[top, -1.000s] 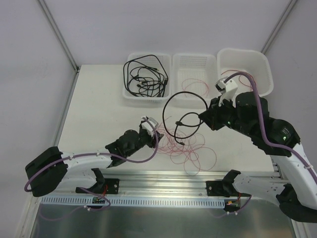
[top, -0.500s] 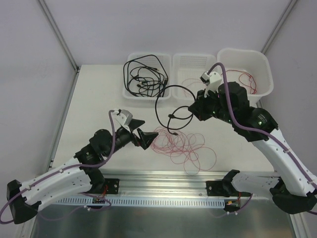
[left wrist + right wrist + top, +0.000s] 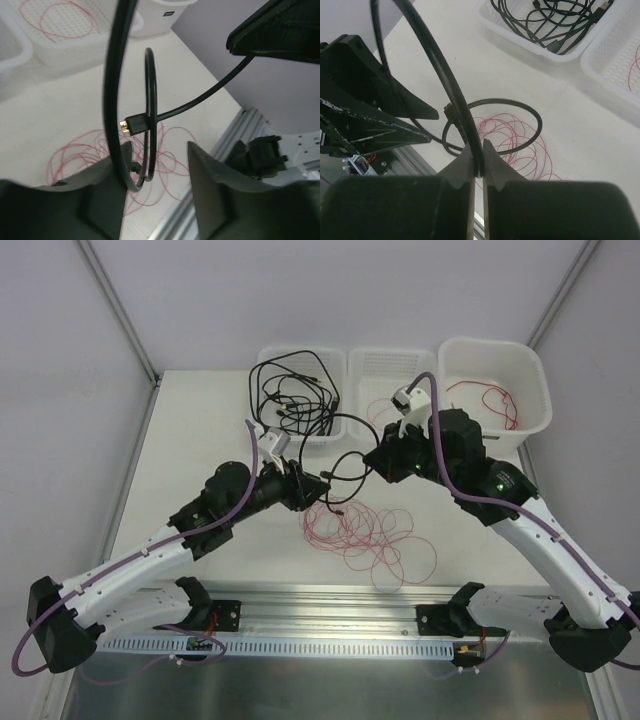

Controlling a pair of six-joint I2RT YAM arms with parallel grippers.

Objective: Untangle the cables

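**A:** From overhead, what are your two grippers doing?

**B:** My right gripper (image 3: 372, 462) is pinched shut on the black cable (image 3: 345, 454). I hold it up so its loops hang off the red wires (image 3: 365, 535), which lie on the table below and between my grippers. My left gripper (image 3: 310, 485) sits just beside the hanging loop. The white basket (image 3: 300, 350) with the other black cables is beyond both grippers, and I judge that is where this one should go.

**A:** And the left wrist view?

**B:** My left fingers (image 3: 112, 185) stand apart with nothing clamped. A loop of the cable hangs in the gap, close against one finger, and the gold-tipped plug (image 3: 131, 125) is just ahead of the tips. I think I'm open here to catch that free end and draw the loop out.

**A:** And the right wrist?

**B:** My fingers are together on the cable right at their tips. It arcs up and away from them, and another loop dangles ahead, over the red wires. I hold it high, I'd say, so its own weight opens the coil.
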